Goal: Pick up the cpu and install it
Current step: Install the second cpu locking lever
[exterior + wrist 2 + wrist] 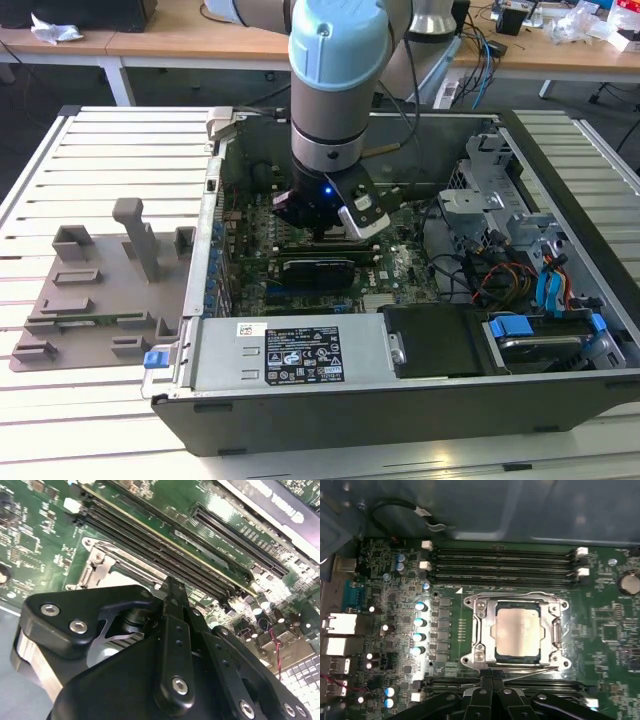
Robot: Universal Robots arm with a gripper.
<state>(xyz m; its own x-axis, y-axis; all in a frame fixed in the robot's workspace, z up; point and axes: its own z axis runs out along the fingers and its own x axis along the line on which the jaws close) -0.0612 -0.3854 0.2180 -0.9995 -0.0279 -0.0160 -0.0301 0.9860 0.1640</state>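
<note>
The cpu (517, 630), a flat square chip with a pale silvery top, lies flat inside the bright metal socket frame (480, 630) on the green motherboard (610, 610). In the first wrist view my gripper (487, 681) is at the socket's edge, just beside the frame and apart from the cpu. Its black fingers (481, 692) are pressed together with nothing visible between them. A thin metal lever (525, 671) runs along that same edge. In the second wrist view the gripper (172, 586) tip points down by the socket frame (102, 560). In the exterior view the gripper (322, 232) is low inside the open computer case (560, 170).
Rows of black memory slots (505, 560) flank the socket on both sides. A long black card (315, 268) lies just in front of the gripper. A grey power supply box (290, 350), drive cages (500, 200) and cables (500, 275) crowd the case. A grey fixture (100, 290) sits on the slatted table.
</note>
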